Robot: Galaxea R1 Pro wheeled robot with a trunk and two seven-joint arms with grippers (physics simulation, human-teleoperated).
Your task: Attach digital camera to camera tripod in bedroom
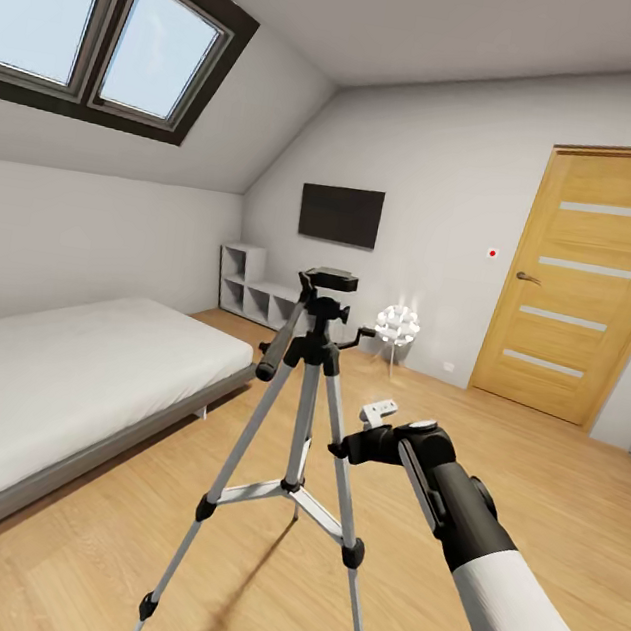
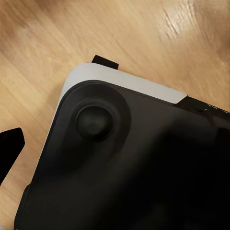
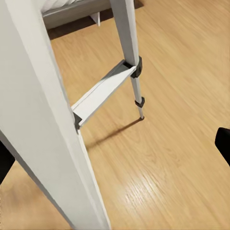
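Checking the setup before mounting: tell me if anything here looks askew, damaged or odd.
Nothing stands out. The camera tripod stands upright on the wood floor, legs spread evenly, its head plate bare. The right gripper is beside its near leg. The bed looks tidy and the door is shut.

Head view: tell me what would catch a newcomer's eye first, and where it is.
The camera tripod stands front and centre on the wood floor, silver legs spread, nothing mounted on its black head. The right gripper reaches in just to its right, close to one leg. Behind are a white bed at left and a wooden door at right.
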